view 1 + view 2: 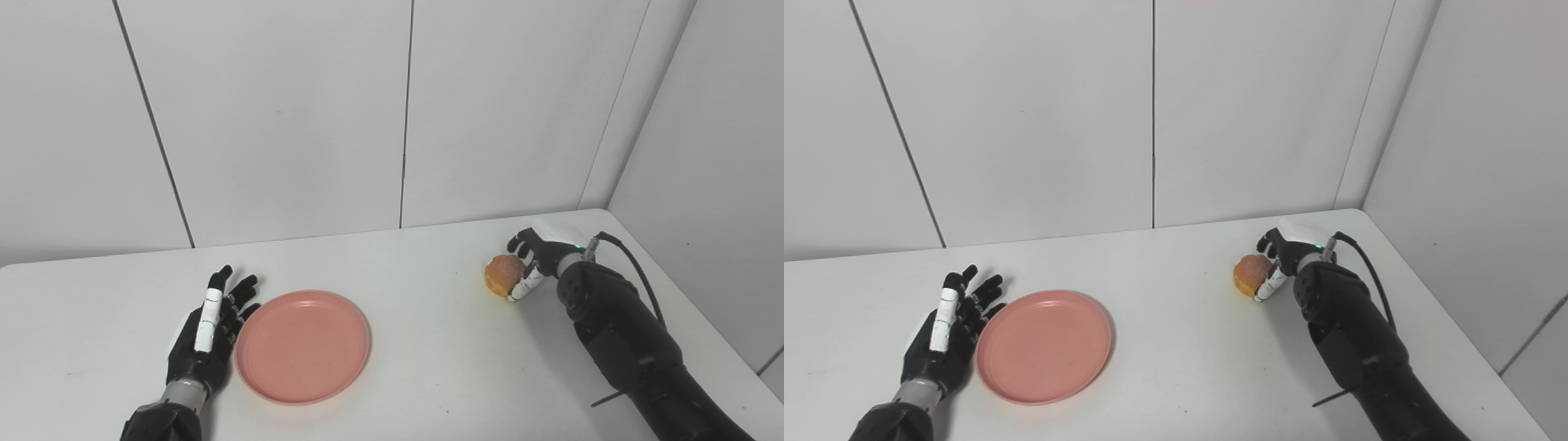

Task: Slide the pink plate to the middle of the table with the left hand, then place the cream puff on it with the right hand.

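Note:
The pink plate (pixel 303 346) lies flat on the white table (pixel 429 367), left of the middle. My left hand (pixel 211 331) is open with fingers spread, its side resting against the plate's left rim. The cream puff (pixel 503 275), golden brown and round, sits at the far right of the table. My right hand (pixel 531 260) is curled around it from the right, fingers over its top and thumb below; whether the puff is lifted off the table I cannot tell.
White wall panels stand behind the table and along its right side. A black cable (pixel 637 269) runs along my right forearm. The table's right edge (pixel 692 306) lies close to the right arm.

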Robot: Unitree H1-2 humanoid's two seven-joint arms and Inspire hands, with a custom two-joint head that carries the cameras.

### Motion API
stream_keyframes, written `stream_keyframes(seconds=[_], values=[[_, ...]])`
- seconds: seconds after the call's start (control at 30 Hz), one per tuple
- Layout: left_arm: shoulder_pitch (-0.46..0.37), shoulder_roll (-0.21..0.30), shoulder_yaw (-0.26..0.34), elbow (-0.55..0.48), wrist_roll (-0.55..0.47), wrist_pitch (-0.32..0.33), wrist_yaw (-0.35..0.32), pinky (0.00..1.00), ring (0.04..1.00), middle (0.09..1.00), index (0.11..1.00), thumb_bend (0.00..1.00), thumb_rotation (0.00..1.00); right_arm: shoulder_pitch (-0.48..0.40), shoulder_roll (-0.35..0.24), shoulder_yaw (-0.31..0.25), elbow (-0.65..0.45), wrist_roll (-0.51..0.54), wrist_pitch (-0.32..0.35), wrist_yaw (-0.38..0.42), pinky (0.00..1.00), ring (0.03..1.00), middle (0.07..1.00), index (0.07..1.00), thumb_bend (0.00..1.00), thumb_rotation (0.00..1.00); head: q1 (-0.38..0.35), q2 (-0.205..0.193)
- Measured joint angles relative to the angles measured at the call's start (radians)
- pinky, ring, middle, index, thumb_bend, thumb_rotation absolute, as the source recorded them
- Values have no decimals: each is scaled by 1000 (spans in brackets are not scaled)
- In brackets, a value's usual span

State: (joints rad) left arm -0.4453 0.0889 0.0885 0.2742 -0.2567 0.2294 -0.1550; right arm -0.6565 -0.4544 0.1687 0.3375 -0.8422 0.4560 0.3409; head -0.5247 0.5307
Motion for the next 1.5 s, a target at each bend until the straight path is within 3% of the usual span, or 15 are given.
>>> stream_keyframes(seconds=[0.17,0.4,0.43,0.47,0.57,0.6,0.67,0.73,0.97,1.2,1.3,1.5], values=[[0,0,2,0,-1,0,0,924,938,875,991,885,818,8,-2,16,16,38,-8,-53,363,461,554,634,878,56,5,3],[1,0,1,0,-1,0,-4,859,925,875,991,914,817,11,-26,70,26,51,-23,-75,437,532,588,592,829,90,6,5],[1,0,1,0,0,0,-5,859,925,879,991,914,816,11,-30,77,26,52,-25,-75,440,540,592,532,649,118,6,6],[1,0,1,0,0,0,-5,860,925,880,991,914,816,11,-33,82,26,53,-27,-76,441,543,593,512,588,127,6,6],[1,0,1,0,0,-1,-6,863,928,882,985,911,808,11,-39,95,26,53,-34,-83,470,571,606,485,526,130,8,6],[1,0,1,1,-1,-1,-7,863,928,882,985,911,808,12,-43,102,24,56,-40,-83,471,572,606,484,525,130,8,6],[1,0,2,5,-1,-5,-8,851,927,882,984,906,810,13,-47,109,22,59,-46,-84,374,477,540,477,527,33,8,6],[0,0,1,11,-1,-11,-12,840,925,883,988,897,820,15,-52,116,19,59,-57,-86,363,475,530,472,526,7,8,6],[-2,0,2,20,-1,-24,-24,873,926,871,989,898,817,25,-61,118,0,79,-67,-90,411,522,537,466,523,0,12,6],[-5,-1,1,25,-1,-26,-26,895,936,879,1000,907,815,29,-67,118,-58,102,-67,-65,330,430,493,480,530,0,22,6],[-7,-2,2,29,-1,-28,-27,872,935,883,1000,898,809,28,-74,118,-109,105,-67,-43,438,542,544,461,522,0,52,12],[-7,-8,-3,33,-1,-36,-28,863,938,894,1000,892,821,15,-81,109,-196,107,-66,-15,343,439,482,486,529,0,107,21]])
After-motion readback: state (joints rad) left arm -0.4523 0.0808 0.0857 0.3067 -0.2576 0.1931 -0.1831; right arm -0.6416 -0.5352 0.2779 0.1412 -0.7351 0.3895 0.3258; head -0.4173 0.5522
